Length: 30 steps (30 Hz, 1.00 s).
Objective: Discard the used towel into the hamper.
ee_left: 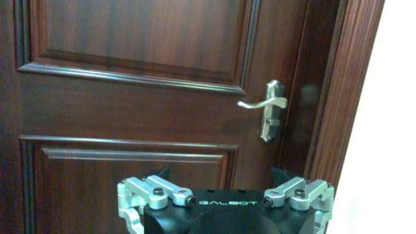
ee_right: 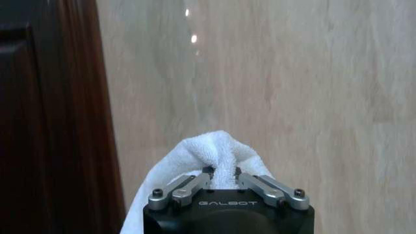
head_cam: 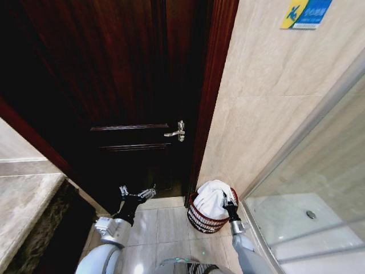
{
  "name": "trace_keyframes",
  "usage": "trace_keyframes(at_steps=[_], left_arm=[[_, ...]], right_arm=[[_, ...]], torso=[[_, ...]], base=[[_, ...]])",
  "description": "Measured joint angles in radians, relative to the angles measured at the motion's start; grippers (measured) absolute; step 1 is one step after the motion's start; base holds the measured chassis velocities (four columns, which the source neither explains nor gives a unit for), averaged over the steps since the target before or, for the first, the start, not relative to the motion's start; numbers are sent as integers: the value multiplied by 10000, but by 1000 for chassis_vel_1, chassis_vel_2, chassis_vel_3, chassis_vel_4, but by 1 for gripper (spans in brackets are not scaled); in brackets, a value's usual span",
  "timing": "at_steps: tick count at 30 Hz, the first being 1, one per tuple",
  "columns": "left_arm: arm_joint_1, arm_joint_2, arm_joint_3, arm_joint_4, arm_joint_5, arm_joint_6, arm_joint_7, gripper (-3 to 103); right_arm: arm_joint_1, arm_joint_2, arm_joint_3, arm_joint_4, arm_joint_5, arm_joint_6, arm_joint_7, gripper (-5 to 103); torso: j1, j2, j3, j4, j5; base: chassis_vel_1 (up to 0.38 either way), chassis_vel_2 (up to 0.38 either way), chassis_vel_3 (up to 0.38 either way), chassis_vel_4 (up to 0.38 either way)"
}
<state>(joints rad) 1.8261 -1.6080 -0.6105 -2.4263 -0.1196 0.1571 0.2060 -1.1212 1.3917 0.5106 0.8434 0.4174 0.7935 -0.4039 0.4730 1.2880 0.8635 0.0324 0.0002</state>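
Your white towel (head_cam: pixel 212 197) is draped over the hamper (head_cam: pixel 203 219), which stands on the tiled floor (head_cam: pixel 162 225) in the corner between the dark wooden door (head_cam: pixel 134 114) and the beige tiled wall (head_cam: pixel 262 108), beside the glass shower screen (head_cam: pixel 319 171). Your right pincer (head_cam: pixel 230 204) sits above the hamper's rim, on the shower side, fingers pinched narrow on a fold of the towel (ee_right: pixel 217 156). Your left pincer (head_cam: pixel 138 193) hangs well apart from the hamper, low in front of the door, fingers spread wide and holding nothing. In the left wrist view it faces the door panel, with the silver lever handle (ee_left: pixel 268 108) above it.
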Motion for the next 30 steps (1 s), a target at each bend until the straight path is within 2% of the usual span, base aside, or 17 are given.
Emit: trace_keyframes(at_steps=[2,9,15,18,24,30], left_arm=[[1,0,0,0,0,0,0,100],[1,0,0,0,0,0,0,100],[2,0,0,0,0,0,0,100],[1,0,0,0,0,0,0,100],[1,0,0,0,0,0,0,100],[1,0,0,0,0,0,0,100]], right_arm=[[-19,-42,19,-209,-279,-426,-58,8],[358,-110,134,-1087,-539,-902,-208,8],[866,-241,325,-1960,-773,-1369,-769,8],[1154,-398,358,-2338,-772,-1899,-1113,8],[1465,-378,460,-2535,-1248,-2726,-1218,8],[1752,-320,555,-2810,-2105,-2864,-985,8]], torso=[[-5,1,-2,0,-2],[-5,2,-2,-1,-2],[-2,2,-1,0,0],[-2,2,-1,-1,-3],[-3,3,-1,0,-2],[-2,3,-1,0,-1]], base=[[0,0,0,0],[0,0,0,0],[0,0,0,0],[0,0,0,0],[0,0,0,0],[0,0,0,0]])
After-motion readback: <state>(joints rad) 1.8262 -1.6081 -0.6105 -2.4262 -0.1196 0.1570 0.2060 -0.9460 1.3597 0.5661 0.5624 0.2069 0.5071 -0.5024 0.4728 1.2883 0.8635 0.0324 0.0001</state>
